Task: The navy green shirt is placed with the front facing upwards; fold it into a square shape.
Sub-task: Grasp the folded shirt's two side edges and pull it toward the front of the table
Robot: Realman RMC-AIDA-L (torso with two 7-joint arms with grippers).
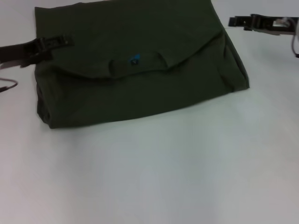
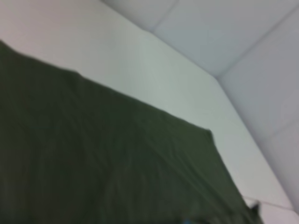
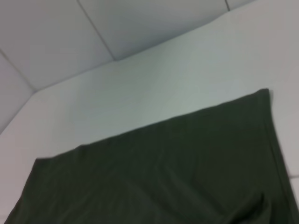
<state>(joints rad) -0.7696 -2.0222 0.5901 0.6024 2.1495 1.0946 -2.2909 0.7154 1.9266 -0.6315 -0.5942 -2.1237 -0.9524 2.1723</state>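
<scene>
The dark olive-green cotton shirt (image 1: 140,65), folded into a flat rectangle, covers the far middle of the white bench (image 1: 154,172). All the near half of the bench lies bare, giving broad passage in front of the cloth. The left hand (image 1: 63,42) overlaps the shirt's left edge; bare bench runs beside that edge. The right hand (image 1: 236,21) hangs apart from the shirt's far right corner, with open bench between and below.
</scene>
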